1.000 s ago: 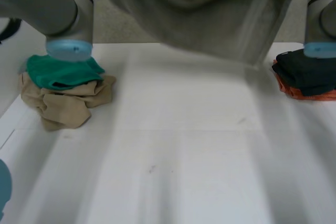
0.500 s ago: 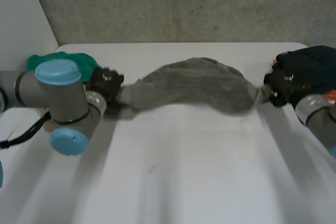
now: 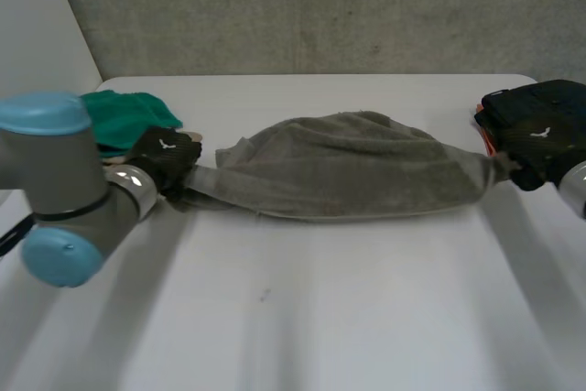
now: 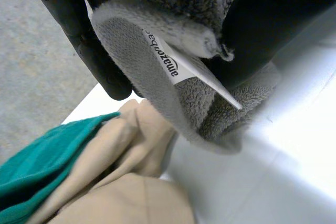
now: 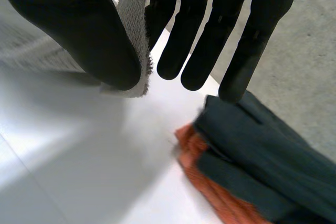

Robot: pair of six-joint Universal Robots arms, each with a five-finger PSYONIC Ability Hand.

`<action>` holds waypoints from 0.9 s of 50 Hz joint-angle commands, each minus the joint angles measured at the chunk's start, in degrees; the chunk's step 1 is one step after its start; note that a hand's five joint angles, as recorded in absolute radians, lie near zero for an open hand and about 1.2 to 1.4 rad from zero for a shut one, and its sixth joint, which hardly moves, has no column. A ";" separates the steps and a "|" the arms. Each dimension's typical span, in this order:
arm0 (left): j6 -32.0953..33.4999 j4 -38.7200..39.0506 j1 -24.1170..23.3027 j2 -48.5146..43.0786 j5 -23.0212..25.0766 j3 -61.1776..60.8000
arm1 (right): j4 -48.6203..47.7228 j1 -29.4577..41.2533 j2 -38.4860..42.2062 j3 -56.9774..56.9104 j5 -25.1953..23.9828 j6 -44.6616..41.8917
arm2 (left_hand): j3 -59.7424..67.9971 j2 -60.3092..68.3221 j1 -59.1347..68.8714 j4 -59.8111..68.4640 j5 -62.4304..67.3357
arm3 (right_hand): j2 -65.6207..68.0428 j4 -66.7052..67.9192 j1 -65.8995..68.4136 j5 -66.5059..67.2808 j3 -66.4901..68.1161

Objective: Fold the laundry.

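A grey towel (image 3: pixel 343 167) lies across the middle of the white table (image 3: pixel 302 318), held slack between both hands. My left hand (image 3: pixel 163 158) pinches its left corner, where a white label shows on the towel (image 4: pixel 173 66) in the left wrist view. At the right end my right hand (image 3: pixel 540 144) has the towel's corner (image 5: pixel 135 30) pinched between thumb and fingers (image 5: pixel 176 35), low over the table.
A green cloth (image 3: pixel 124 118) on a beige cloth (image 4: pixel 131 182) sits at the table's left edge, right beside my left hand. A dark folded stack on an orange cloth (image 5: pixel 247 161) lies at the right edge under my right hand.
The towel came down from high in the air onto the table and now lies spread wider. Both hands moved lower, still holding it.
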 commanded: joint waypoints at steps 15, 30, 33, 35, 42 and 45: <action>-11.74 -18.65 5.31 18.56 8.07 12.45 | 24.38 -3.35 -12.24 -21.35 4.59 8.55 | 12.23 11.51 13.92 11.48 13.02 | 12.67 11.27 16.54 13.67 11.75; -11.47 -13.31 -1.73 -13.01 1.30 63.42 | -5.39 7.81 7.37 -42.00 19.87 14.07 | 12.23 11.51 13.92 11.48 13.02 | 12.67 11.27 16.54 13.67 11.75; -15.95 -3.03 -1.90 -11.87 -1.42 66.34 | -17.34 7.81 6.67 -43.24 23.48 20.84 | 12.23 11.51 13.92 11.48 13.02 | 12.67 11.27 16.54 13.67 11.75; -18.41 2.58 -2.08 -10.56 -3.35 64.94 | -22.01 8.16 5.88 -43.24 24.36 23.13 | 12.23 11.51 13.92 11.48 13.02 | 12.67 11.27 16.54 13.67 11.75; -19.47 5.61 -1.03 -8.71 -2.57 56.16 | -16.86 8.34 5.26 -42.71 20.33 23.14 | 12.23 11.51 13.92 11.48 13.02 | 12.67 11.27 16.54 13.67 11.75; -19.47 5.61 0.20 -8.53 -1.95 50.53 | -12.29 7.90 5.26 -40.96 18.31 23.14 | 12.23 11.51 13.92 11.48 13.02 | 12.67 11.27 16.54 13.67 11.75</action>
